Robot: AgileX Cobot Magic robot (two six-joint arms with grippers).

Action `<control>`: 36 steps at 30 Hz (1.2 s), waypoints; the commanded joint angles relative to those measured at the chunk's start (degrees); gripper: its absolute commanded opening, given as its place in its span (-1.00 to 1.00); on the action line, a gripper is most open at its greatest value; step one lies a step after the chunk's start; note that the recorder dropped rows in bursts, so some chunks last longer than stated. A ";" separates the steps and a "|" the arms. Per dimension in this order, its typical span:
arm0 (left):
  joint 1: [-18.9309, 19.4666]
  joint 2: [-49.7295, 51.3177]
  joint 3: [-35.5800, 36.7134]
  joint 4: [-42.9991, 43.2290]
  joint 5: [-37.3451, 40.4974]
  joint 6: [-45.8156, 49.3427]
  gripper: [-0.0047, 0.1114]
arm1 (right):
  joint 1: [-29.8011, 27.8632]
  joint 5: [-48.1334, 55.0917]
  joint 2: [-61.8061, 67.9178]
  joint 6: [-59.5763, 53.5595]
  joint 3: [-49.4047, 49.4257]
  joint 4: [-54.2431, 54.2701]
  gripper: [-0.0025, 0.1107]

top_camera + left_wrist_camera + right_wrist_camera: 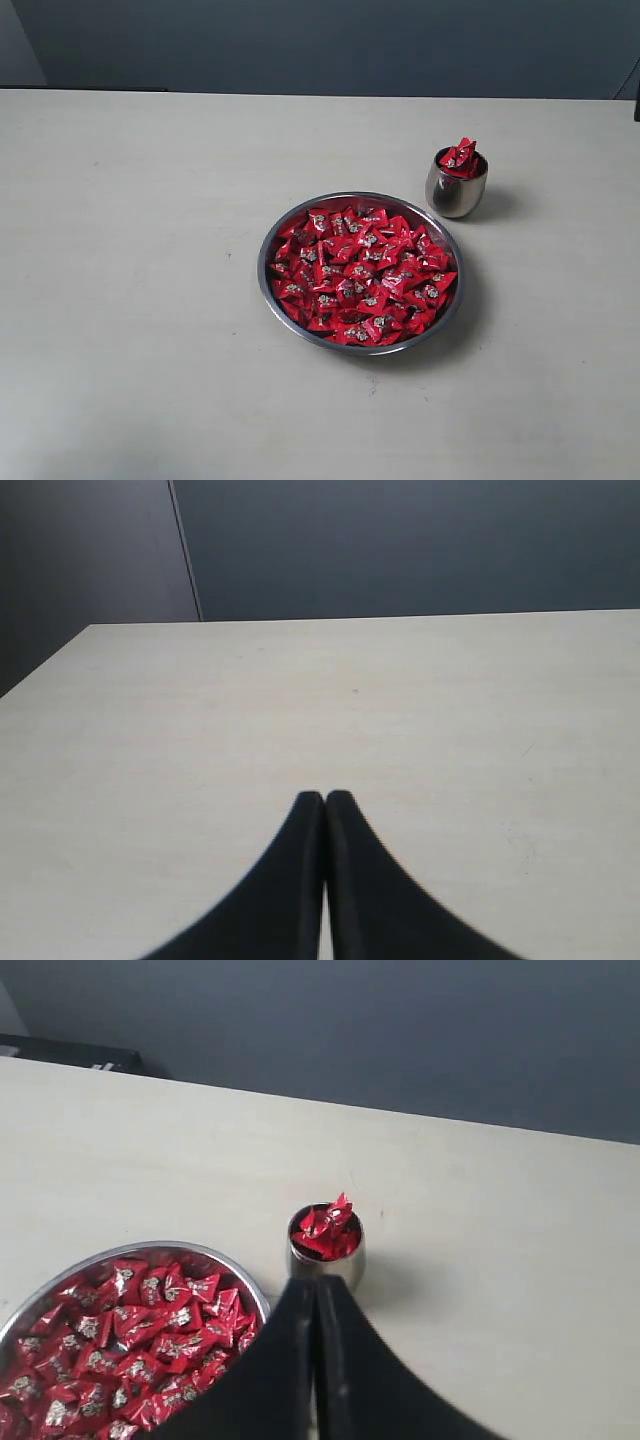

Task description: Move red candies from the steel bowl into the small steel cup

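The wide, shallow round steel bowl [335, 201] is polished metal, bright and glossy along its thin rim. The small rounded steel cup [457, 195] has the same smooth, mirror-like finish. The red candies [360, 275] are in crinkled, shiny wrappers with silvery marks. The pale beige worktop [140, 300] looks matt and smooth, faintly speckled. The left end effector [325, 798] and right end effector [313, 1285] are smooth, matt black, plastic by the look of them.

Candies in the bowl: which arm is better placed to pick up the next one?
Right. The right gripper, shut, has the bowl and cup close ahead in its wrist view; the left gripper, also shut, faces only table.
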 commanded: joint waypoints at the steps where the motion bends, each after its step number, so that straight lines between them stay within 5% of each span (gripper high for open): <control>1: -0.42 -0.26 0.22 0.33 -0.10 -0.15 -0.91 | -0.31 2.48 -0.46 0.10 0.31 -4.11 -0.97; 6: -0.42 -0.26 0.22 0.33 -0.10 -0.15 -0.91 | -1.57 7.91 -1.87 0.10 0.31 -6.87 -0.97; 16: -0.42 -0.26 0.22 0.33 -0.10 -0.15 -0.91 | -24.41 -6.04 -23.51 0.10 18.72 -2.94 -0.97; 29: -0.42 -0.26 0.22 0.33 -0.10 -0.15 -0.91 | -24.98 -13.44 -41.34 -0.31 40.56 -2.50 -0.97; 36: -0.42 -0.26 0.22 0.33 -0.10 -0.15 -0.91 | -24.75 -12.88 -43.59 -0.31 44.44 -1.97 -0.97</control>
